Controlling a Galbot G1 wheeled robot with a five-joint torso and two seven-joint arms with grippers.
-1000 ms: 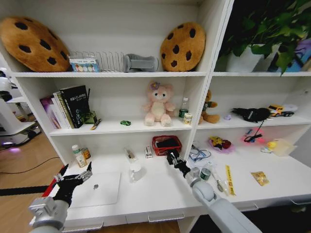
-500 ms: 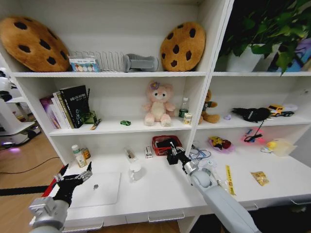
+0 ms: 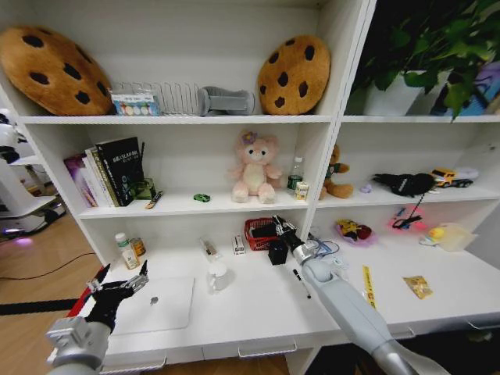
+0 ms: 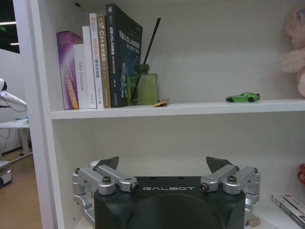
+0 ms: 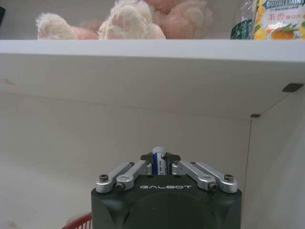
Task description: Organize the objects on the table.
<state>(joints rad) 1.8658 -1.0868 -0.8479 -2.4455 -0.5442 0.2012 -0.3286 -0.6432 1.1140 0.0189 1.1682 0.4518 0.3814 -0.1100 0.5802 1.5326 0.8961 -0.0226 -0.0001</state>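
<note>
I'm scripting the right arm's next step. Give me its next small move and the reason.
Probably lower it slightly with the grip unchanged: the right gripper is shut on a blue pen, raised by the red basket just above a small black box, possibly a pen holder. The left gripper waits open by the laptop.

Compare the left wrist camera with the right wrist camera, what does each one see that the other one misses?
Left wrist view: the open left gripper below a shelf that carries a row of books, a green reed bottle and the green toy car.

Right wrist view: the right gripper shut on a blue and white pen, a red basket rim below it, and a drink carton on the shelf.

Shared: the white shelf board and the pink plush bear.
</note>
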